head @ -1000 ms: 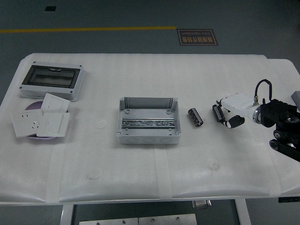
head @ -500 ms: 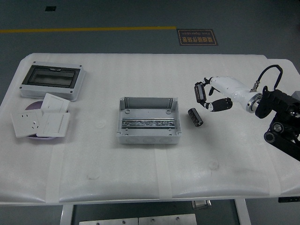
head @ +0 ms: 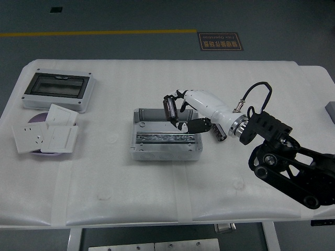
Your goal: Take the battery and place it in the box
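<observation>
Since half a second ago the right hand [head: 180, 111] has swung left, past the loose battery [head: 219, 133], and now hangs over the far right part of the box [head: 166, 141]. Its fingers [head: 170, 110] are loosely curled and hold a battery. The loose battery lies on the tabletop [head: 157, 183] just right of the box, partly hidden under the wrist. Risk: forearm may nudge the loose battery and roll it away, or fingers catch the box wall.
</observation>
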Available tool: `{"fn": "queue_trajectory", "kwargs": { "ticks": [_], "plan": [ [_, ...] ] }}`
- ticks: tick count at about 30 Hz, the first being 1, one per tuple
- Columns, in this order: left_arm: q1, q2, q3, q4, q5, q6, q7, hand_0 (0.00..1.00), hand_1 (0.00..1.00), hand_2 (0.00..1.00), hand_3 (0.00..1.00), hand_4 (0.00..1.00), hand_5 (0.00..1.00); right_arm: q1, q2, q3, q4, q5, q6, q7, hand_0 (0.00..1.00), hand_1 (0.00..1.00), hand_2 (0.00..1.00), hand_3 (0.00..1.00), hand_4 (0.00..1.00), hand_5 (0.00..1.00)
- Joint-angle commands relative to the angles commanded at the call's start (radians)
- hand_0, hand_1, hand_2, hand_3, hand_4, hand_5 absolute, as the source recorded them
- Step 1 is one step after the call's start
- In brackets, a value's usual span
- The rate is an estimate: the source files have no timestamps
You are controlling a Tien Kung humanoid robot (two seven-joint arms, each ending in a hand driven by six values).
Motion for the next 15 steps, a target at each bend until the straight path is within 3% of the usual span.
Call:
{"fn": "queue_trajectory", "kwargs": {
  "ticks": [1, 6, 7, 15],
  "plan": [
    [0.000, 0.000, -0.001, 0.000, 0.001, 0.000, 0.000, 0.684, 0.681, 0.595, 0.644, 0.709, 0.334, 0.000, 0.007, -0.006, -0.011, -0.020, 0.001, -0.001, 0.808, 0.776, 0.805, 0.853, 0.645, 0.250],
    [0.001, -0.001, 0.002, 0.000, -0.002, -0.001, 0.000, 0.684, 0.681, 0.595, 0.644, 0.709, 0.334, -0.004, 0.023, -0.026, -0.040, -0.072, 0.000, -0.002, 0.808, 0.776, 0.805, 0.853, 0.645, 0.250],
    [0.001, -0.001, 0.002, 0.000, -0.001, -0.001, 0.000, 0.684, 0.681, 0.594, 0.645, 0.708, 0.334, -0.006, 0.023, -0.028, -0.043, -0.076, 0.000, -0.002, 0.998, 0.901, 0.886, 0.943, 0.690, 0.273],
    [0.001, 0.001, 0.001, 0.000, -0.002, -0.001, 0.000, 0.683, 0.679, 0.593, 0.644, 0.708, 0.335, -0.005, 0.008, -0.030, -0.052, -0.070, -0.004, 0.004, 0.998, 0.903, 0.883, 0.946, 0.713, 0.292]
  ]
}}
